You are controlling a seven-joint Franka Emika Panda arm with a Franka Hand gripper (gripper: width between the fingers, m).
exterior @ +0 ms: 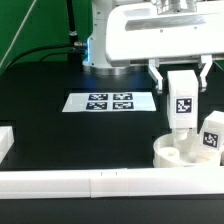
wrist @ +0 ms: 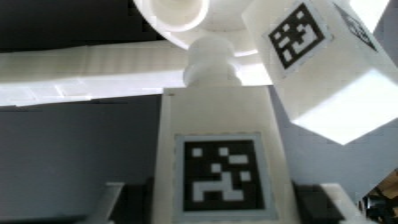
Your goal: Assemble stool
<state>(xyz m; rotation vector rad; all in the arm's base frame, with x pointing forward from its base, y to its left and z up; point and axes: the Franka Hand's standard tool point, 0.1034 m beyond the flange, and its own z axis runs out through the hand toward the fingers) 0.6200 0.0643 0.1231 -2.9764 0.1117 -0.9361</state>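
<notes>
The round white seat drum (exterior: pixel 184 152) lies at the exterior view's right, against the long white rail. One blocky tagged leg (exterior: pixel 211 134) stands in it at the far right. My gripper (exterior: pixel 181 84) is shut on a second leg (exterior: pixel 181 108) and holds it upright over the drum, its lower end at the drum's top. In the wrist view that leg (wrist: pixel 221 150) fills the middle between my fingers (wrist: pixel 98 205), its tip at the drum (wrist: pixel 182 18). The mounted leg (wrist: pixel 338 70) stands beside it. A third leg is not in view.
The marker board (exterior: pixel 110 101) lies flat in the middle of the black table. A long white rail block (exterior: pixel 100 184) runs along the front edge, and a short white block (exterior: pixel 5 140) lies at the exterior view's left. The robot base (exterior: pixel 110 40) stands at the back.
</notes>
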